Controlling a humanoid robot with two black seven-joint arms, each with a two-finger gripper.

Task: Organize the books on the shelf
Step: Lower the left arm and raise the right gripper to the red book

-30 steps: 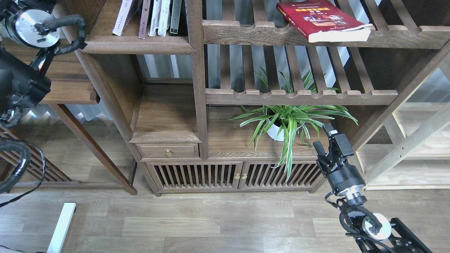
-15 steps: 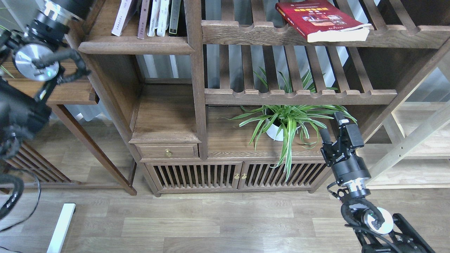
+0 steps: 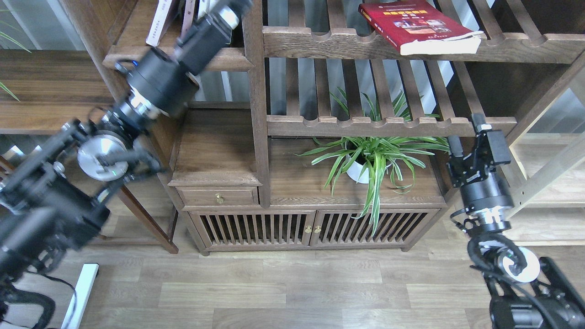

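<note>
The left gripper [image 3: 231, 7] is swinging down in front of the narrow shelf [image 3: 178, 57] at upper left, covering the upright books [image 3: 161, 20] there — its fingers are blurred, so I cannot tell how they stand. The thick red book [image 3: 418, 25] is lying flat on the slatted rack [image 3: 347, 43], well above the right gripper [image 3: 466, 132], whose fingers are standing spread beside the potted plant [image 3: 374, 157].

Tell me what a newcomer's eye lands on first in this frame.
Likely the thick red book lying flat on the top slatted rack at upper right, overhanging its front rail. Then the striped green plant in a white pot at centre, and the left arm passing in front of the upright books at top left.
</note>
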